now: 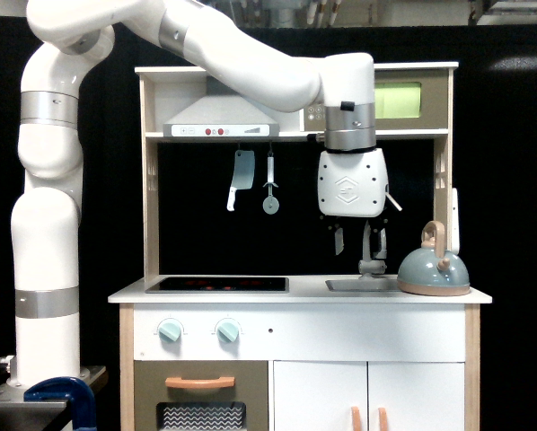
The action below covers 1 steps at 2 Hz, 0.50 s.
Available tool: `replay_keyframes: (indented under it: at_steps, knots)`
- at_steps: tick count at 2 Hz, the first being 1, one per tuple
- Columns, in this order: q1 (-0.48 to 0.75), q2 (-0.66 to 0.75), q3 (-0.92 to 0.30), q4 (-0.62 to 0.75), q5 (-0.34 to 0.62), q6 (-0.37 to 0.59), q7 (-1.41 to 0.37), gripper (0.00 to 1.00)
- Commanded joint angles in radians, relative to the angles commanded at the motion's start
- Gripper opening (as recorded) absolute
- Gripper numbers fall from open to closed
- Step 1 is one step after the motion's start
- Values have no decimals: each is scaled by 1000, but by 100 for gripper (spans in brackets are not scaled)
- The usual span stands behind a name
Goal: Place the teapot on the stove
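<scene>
The teapot (434, 270) stands upright at the counter's (300, 294) far edge on the exterior view's right, handle loop vertical, just beside the sink (362, 285), well apart from the stove (217, 285), while the gripper (358, 241) hangs open and empty above the sink, clear of the teapot.

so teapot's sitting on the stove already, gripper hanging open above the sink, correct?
Not quite. The exterior view shows the teapot on the counter at that view's right end, beside the sink, not on the stove, which lies bare at the left. The rest holds: the gripper hangs above the sink, jaws apart, holding nothing.
</scene>
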State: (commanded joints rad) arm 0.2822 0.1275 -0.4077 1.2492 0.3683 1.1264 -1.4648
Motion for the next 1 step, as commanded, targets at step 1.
replay_keyframes:
  at_steps: [1]
  knots:
    - [-111,196,56,310,157,141,-27,100]
